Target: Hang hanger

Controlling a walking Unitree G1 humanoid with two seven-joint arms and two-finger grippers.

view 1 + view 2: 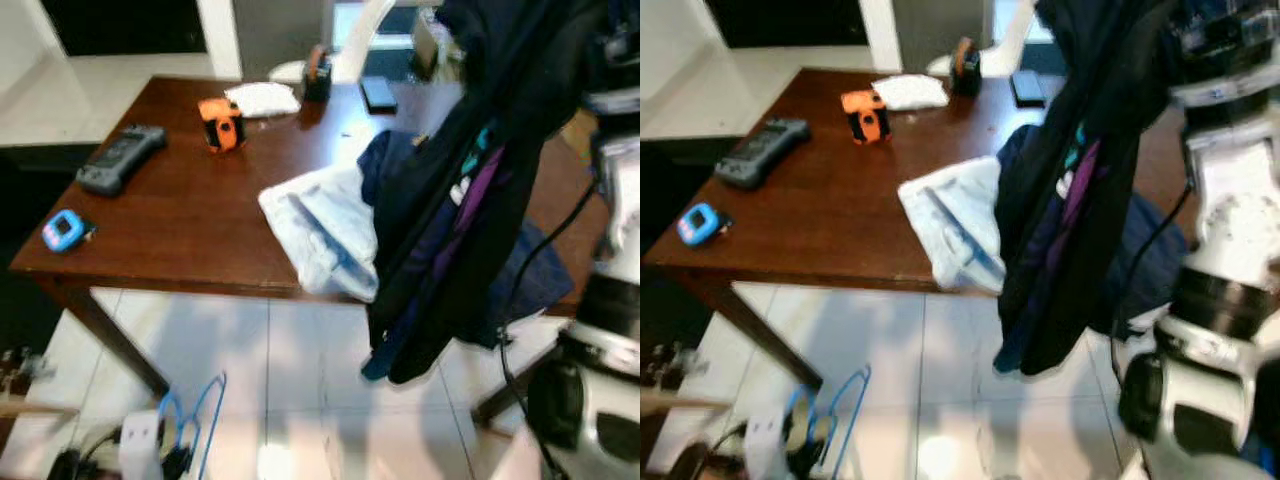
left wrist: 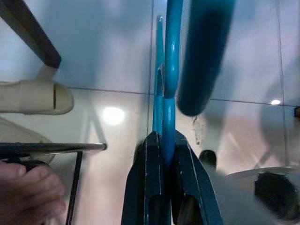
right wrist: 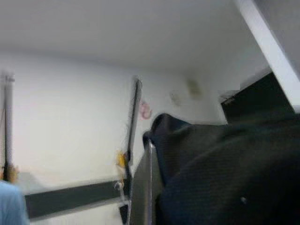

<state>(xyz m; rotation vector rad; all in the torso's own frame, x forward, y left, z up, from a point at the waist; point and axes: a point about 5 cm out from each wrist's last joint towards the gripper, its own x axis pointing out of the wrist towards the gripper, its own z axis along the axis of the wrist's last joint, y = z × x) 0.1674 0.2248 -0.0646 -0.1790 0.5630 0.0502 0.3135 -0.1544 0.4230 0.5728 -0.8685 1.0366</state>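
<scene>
The left gripper (image 2: 163, 154) hangs low beside the table (image 1: 190, 215) leg, fingers clamped on the blue hanger (image 2: 168, 93). The right arm (image 1: 1230, 200) is raised at the table's right edge, draped in a dark garment (image 1: 1080, 190).

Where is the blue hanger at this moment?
The blue hanger hangs low on the robot's left, above the tiled floor, clamped in the left gripper.

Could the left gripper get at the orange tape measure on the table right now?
Probably not. The left gripper is shut on the blue hanger, low over the tiled floor, below the wooden table. The orange tape measure sits far across the tabletop, so the gripper isn't free for it.
</scene>
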